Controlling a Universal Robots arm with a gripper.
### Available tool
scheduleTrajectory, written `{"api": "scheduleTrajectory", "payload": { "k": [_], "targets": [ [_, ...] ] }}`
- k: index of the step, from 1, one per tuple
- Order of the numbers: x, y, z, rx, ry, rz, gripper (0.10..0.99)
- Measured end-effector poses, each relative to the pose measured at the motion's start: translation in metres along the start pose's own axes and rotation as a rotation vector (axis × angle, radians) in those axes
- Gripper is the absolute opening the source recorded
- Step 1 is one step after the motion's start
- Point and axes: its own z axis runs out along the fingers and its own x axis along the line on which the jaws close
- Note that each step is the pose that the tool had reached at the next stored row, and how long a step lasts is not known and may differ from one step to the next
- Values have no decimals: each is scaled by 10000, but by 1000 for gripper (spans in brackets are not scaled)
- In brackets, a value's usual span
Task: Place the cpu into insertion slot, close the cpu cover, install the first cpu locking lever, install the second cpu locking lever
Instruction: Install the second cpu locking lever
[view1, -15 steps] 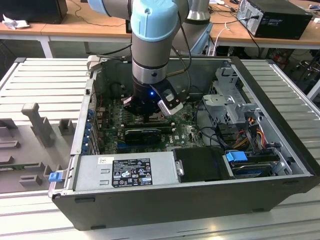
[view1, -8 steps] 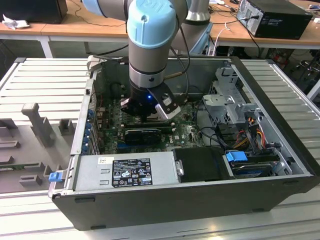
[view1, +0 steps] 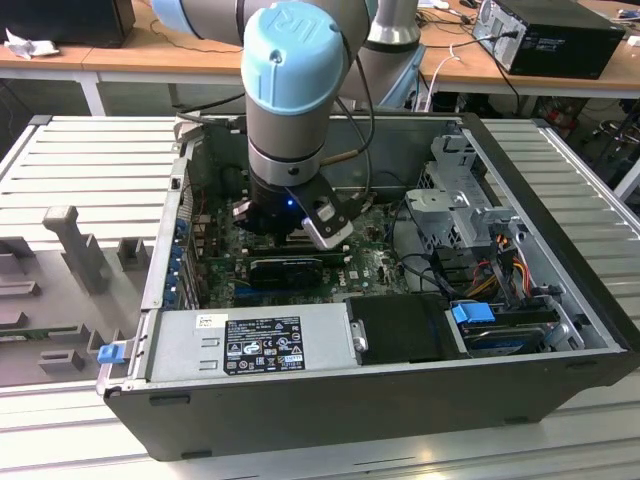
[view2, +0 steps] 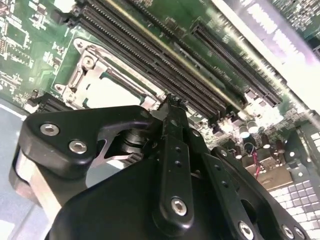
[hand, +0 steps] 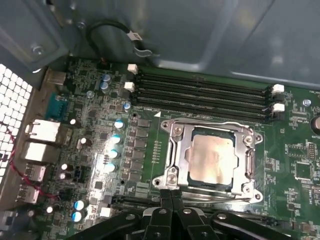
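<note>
So here's where I'm at: the small square cpu with its silvery-grey metal top (hand: 212, 158) already sits in the dark square insertion slot rimmed with silvery metal (hand: 176, 152), centre-right of the first wrist view. The thin silvery cpu cover frame (hand: 247, 161) looks folded down around it, though I can't swear it's fully flat. Whether either locking lever is latched, I can't tell, so I'd guess those are what's left.

My black pincer (hand: 171, 194) hangs just beside the socket's near edge, fingers pressed together with nothing in them.

Everything sits on the green motherboard (hand: 150, 150) inside the open grey computer case (view1: 330, 400), mid-frame in the exterior view, on a slatted grey table (view1: 90, 160).
</note>
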Motion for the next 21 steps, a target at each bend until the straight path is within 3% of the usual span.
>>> {"api": "scheduleTrajectory", "payload": {
  "k": [2, 5, 11, 18, 21],
  "targets": [
    [9, -54, 20, -90, -13, 0, 106],
    [11, -67, 60, -140, -18, 0, 106],
    [47, -77, 115, -444, -60, -7, 106],
    [82, -79, 158, -564, -75, -8, 106],
    [90, -46, 207, -611, -85, -10, 106]
  ]
}}
